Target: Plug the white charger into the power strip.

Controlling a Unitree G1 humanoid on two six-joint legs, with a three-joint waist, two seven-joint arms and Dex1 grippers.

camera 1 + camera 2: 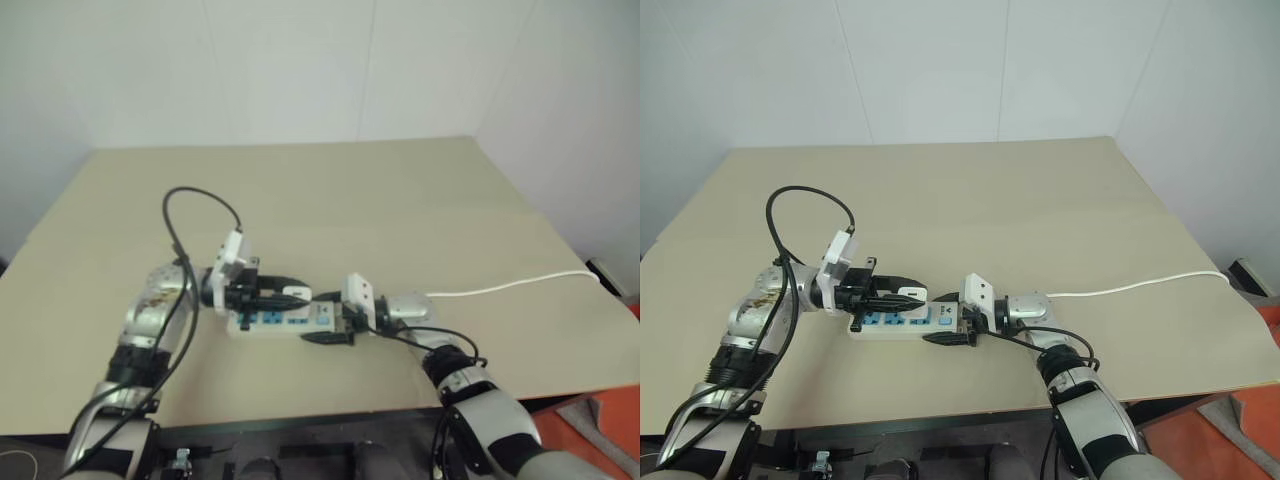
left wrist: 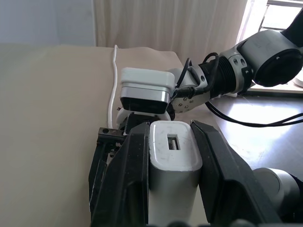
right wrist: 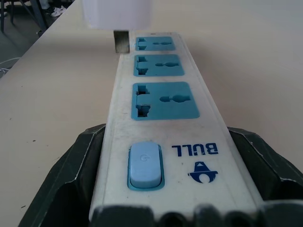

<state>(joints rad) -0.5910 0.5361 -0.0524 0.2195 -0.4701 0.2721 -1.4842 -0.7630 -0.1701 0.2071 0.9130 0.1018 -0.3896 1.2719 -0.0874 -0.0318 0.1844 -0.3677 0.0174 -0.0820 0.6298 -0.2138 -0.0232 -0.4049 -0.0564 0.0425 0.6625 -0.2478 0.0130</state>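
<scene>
A plain beige surface stands against white walls; near its front edge lies the power strip, its three blue socket faces upward and its thin white cord trailing off to the right; the right gripper is clamped across the strip's switch end, black fingers on either side of it, just by the blue rocker switch; the left gripper is clenched on the white charger, holding it above the strip's socket face nearest the switch, a metal prong hanging down, not yet inserted.
</scene>
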